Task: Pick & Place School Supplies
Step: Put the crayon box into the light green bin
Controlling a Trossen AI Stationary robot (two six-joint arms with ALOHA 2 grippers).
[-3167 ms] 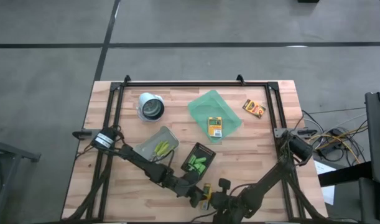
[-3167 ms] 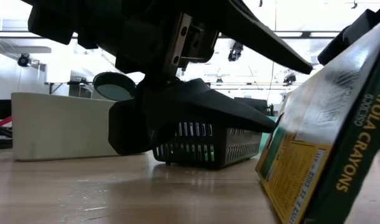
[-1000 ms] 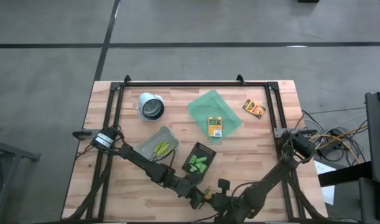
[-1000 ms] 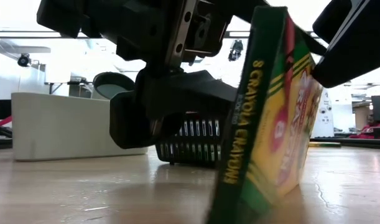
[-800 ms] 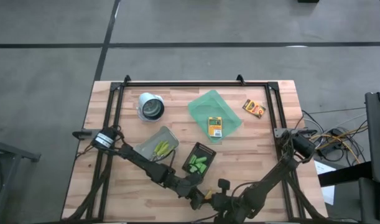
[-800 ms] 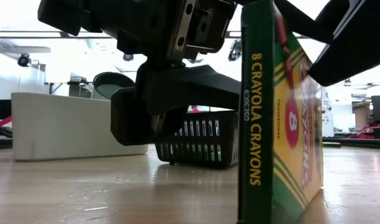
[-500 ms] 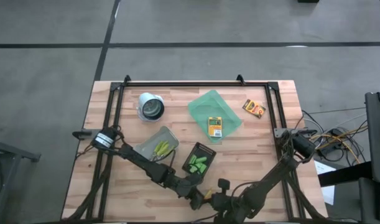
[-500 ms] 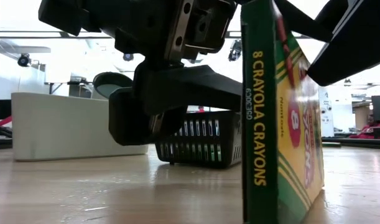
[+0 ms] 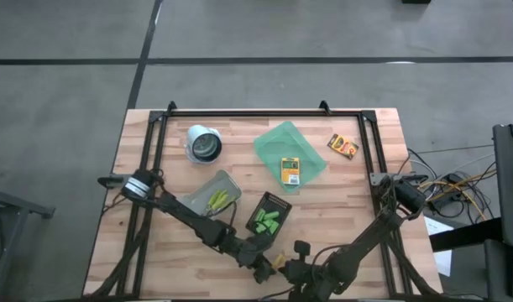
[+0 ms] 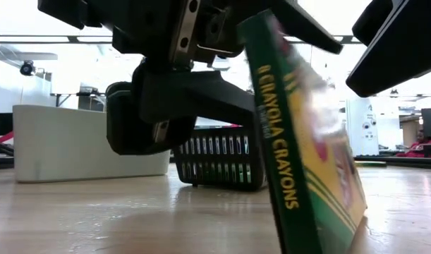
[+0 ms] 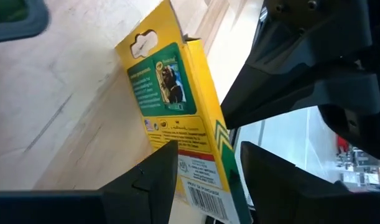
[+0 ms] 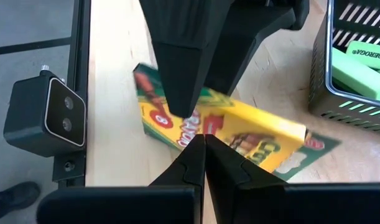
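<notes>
High: both arms are meeting at the wood-plank bench's (image 9: 357,226) near edge.
Low: flat cardboard crayon box (image 10: 303,148) is tilting on its edge.
Left wrist: left end effector (image 11: 205,177) is part open around the box.
Right wrist: right end effector (image 12: 205,163) is sitting closed above it, beside a slatted black basket (image 12: 339,74).

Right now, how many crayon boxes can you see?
3: one crayon box on the green tray, one near the table's far right corner, one tilted between the left end effector's fingers at the near edge.

Grey concrete floor (image 9: 63,84) — bright ceiling lights (image 10: 32,39).
</notes>
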